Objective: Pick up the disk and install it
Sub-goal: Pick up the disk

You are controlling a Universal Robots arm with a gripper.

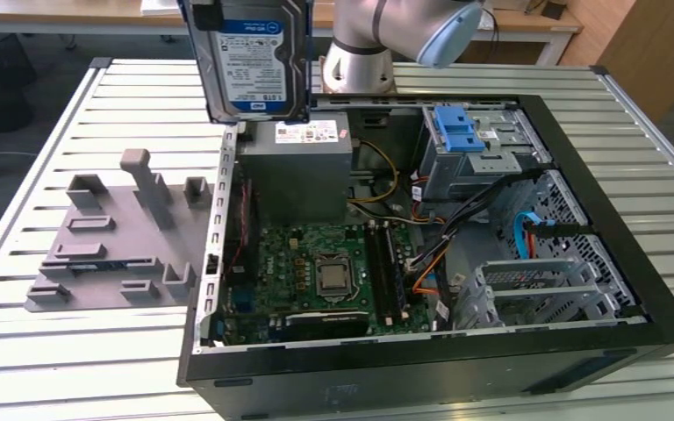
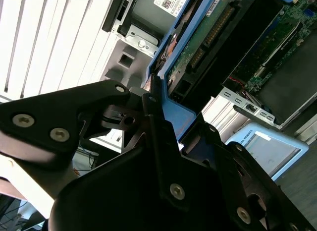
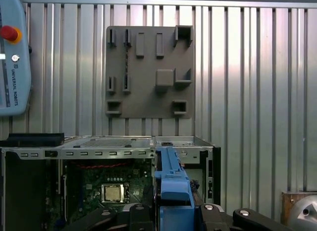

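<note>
The jaws clamp the disk (image 1: 253, 61) by its blue bracket (image 2: 181, 119). It hangs upright at the exterior view's eleven o'clock, over the open computer case (image 1: 431, 373). Its top edge is cut off.

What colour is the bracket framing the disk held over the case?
Blue; the bracket around the disk shows best in the first wrist view.

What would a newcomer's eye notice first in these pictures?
First, the flat silver-metal disk with a white-and-blue label and blue plastic bracket, held by the black tool high at the top of the exterior view. Below it lies the open black computer case with its green motherboard, and a grey plastic fixture plate rests on the slatted table at the exterior view's left.
</note>
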